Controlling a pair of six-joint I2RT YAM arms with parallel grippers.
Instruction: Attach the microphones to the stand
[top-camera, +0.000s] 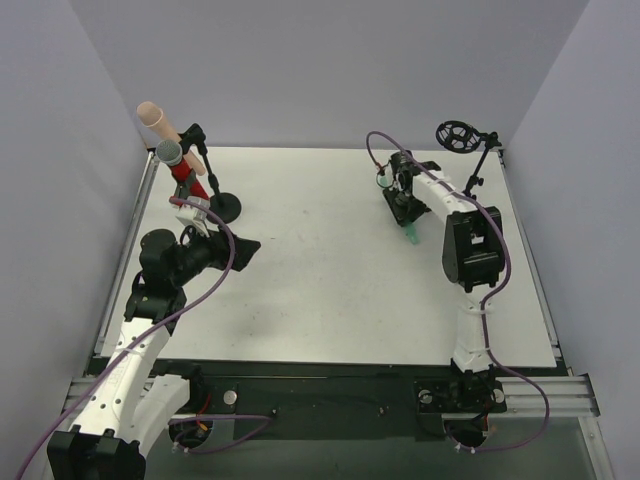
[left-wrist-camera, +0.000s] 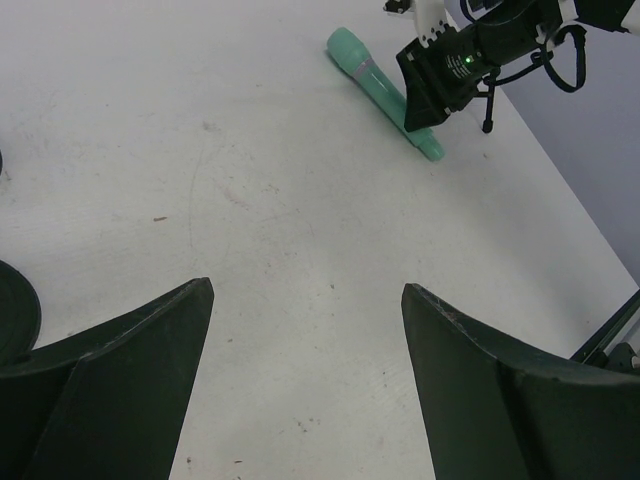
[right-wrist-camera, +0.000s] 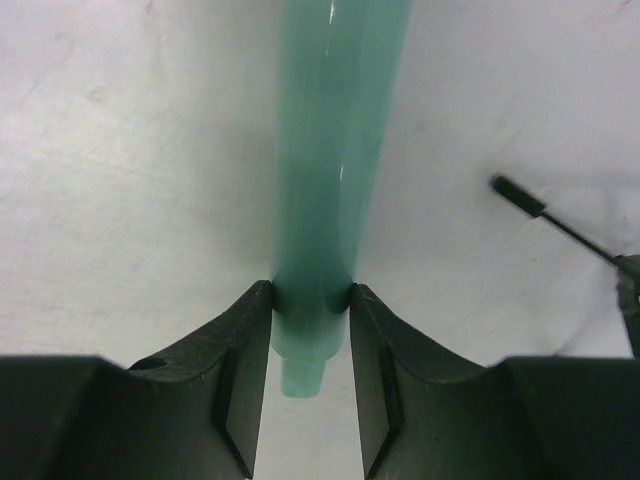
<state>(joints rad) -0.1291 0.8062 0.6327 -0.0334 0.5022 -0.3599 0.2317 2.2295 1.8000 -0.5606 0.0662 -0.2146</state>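
The teal-green microphone (top-camera: 413, 236) lies on the white table at the back right, also seen in the left wrist view (left-wrist-camera: 372, 82). My right gripper (top-camera: 404, 206) is shut on its handle near the tail end (right-wrist-camera: 335, 150), jaws pressed on both sides (right-wrist-camera: 310, 295). The peach-pink microphone (top-camera: 156, 119) and the glittery red microphone with a silver mesh head (top-camera: 176, 163) sit tilted in the black stand (top-camera: 203, 160) at the back left. My left gripper (top-camera: 240, 250) is open and empty over bare table (left-wrist-camera: 306, 290), just in front of that stand's round base (top-camera: 223, 208).
A second black stand (top-camera: 478, 160) with a round ring clip (top-camera: 455, 135) stands at the back right corner, right of my right gripper; one of its thin legs shows in the right wrist view (right-wrist-camera: 545, 212). Grey walls close in the table (top-camera: 320, 290) on three sides.
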